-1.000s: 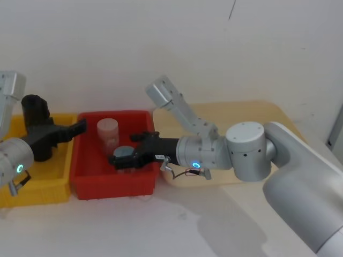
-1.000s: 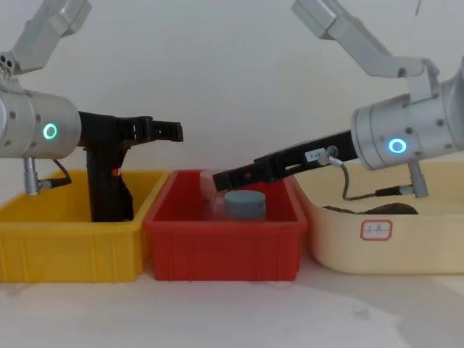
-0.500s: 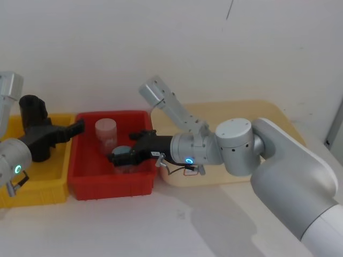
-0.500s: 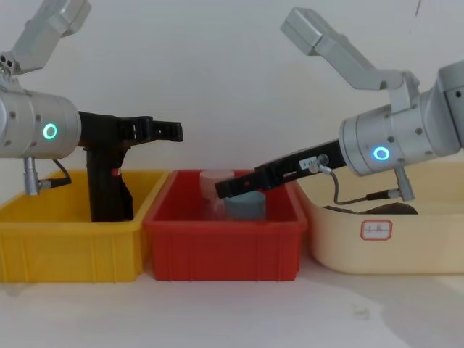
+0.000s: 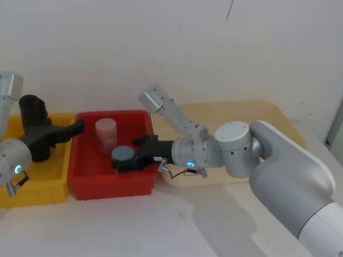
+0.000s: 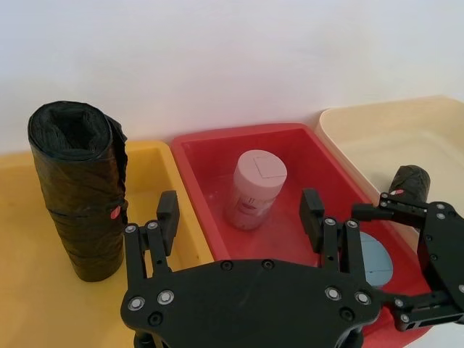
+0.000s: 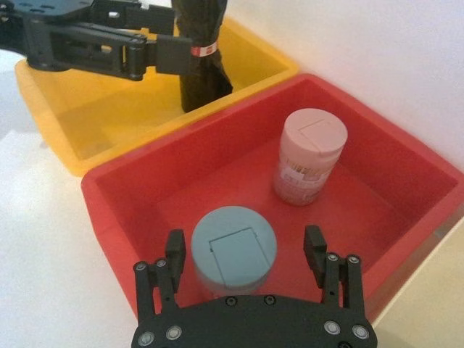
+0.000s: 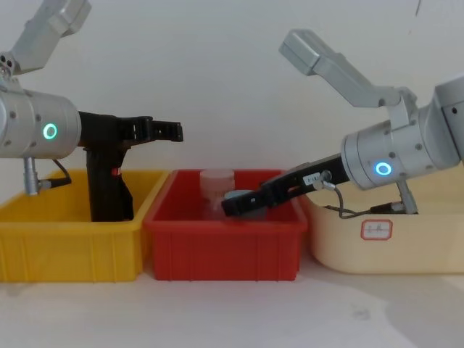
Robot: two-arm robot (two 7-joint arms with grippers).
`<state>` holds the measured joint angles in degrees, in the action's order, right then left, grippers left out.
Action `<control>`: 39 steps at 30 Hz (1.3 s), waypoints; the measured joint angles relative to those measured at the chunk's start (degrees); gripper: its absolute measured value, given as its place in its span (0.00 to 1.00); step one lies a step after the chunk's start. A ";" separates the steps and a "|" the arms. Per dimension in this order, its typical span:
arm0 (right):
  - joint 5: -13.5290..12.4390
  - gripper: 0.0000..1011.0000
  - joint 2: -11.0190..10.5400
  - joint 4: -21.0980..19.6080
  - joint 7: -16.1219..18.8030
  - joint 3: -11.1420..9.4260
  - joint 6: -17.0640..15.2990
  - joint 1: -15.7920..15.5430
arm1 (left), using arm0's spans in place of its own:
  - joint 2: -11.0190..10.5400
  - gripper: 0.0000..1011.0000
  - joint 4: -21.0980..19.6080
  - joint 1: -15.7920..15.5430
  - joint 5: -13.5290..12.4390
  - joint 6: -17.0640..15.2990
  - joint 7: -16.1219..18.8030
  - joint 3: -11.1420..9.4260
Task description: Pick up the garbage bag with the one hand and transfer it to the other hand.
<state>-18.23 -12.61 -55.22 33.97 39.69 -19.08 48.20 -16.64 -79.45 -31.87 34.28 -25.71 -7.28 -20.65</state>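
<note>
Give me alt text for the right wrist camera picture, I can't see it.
The right claw, open, straddles a grey-blue-lidded jar in a red bin, near a pink-lidded jar. Beyond, the left claw, open, hovers at a black garbage bag roll standing in a yellow bin.

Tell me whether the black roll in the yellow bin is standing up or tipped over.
Upright: the garbage bag roll stands on end on the yellow bin floor, its wrinkled top facing up.
</note>
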 joint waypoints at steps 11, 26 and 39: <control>0.13 0.86 0.34 0.30 1.13 -0.40 1.33 -0.37 | 0.00 0.99 0.00 0.00 0.00 0.00 0.00 0.00; -1.24 0.61 1.23 -1.89 -1.03 -3.30 1.90 -2.32 | 0.00 0.99 0.00 0.00 0.00 0.00 0.00 0.00; -3.70 0.61 0.38 -5.42 -1.59 -5.50 0.05 -4.28 | 0.00 0.99 0.00 0.00 0.00 0.00 0.00 0.00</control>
<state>-21.92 -12.24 -60.63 32.38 34.19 -19.03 43.91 -16.64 -79.45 -31.87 34.28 -25.70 -7.28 -20.65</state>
